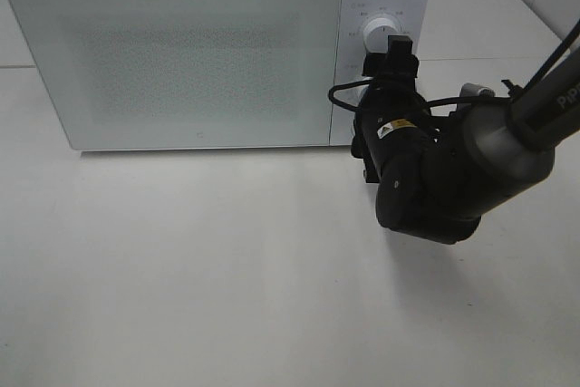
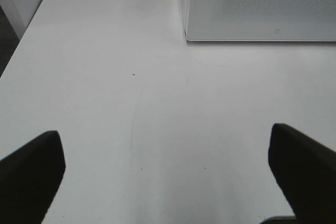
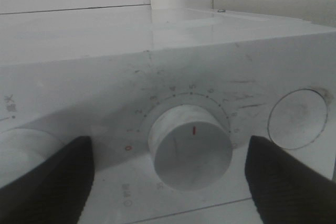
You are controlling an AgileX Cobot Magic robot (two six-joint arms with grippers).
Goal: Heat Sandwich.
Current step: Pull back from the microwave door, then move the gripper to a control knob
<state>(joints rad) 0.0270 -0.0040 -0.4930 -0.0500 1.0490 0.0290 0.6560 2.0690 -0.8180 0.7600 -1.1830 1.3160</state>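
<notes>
White microwave [image 1: 217, 47] sits at the back of the bench [image 1: 227, 287], door [image 1: 136, 61] closed flat. No sandwich in any view; best guess is that it is inside, behind the frosted door, but nothing confirms this.

Right arm [image 1: 453, 169] comes in from the right edge. Its elbow is low over the bench, its wrist is bent forward, and its tip is square on to the control panel [image 1: 376, 6]. That placement makes sense if cooking time is the step in hand.

Right jaws: wide apart, one on each side of the timer dial [image 3: 190, 153], with a clear gap both sides. Nothing held, no contact seen. The dial's red mark points up among the middle numbers, away from the red zero [image 3: 128, 147], so time looks set. A round button [image 3: 296, 119] lies just beside the dial, untouched. From above the arm's tip hides this dial; another dial [image 1: 384, 35] shows just past it.

Left jaws: fully spread, empty, over bare bench. The microwave's front corner [image 2: 186, 32] lies ahead of them, well apart. The left arm is out of the high view, so it looks parked out of the way.
</notes>
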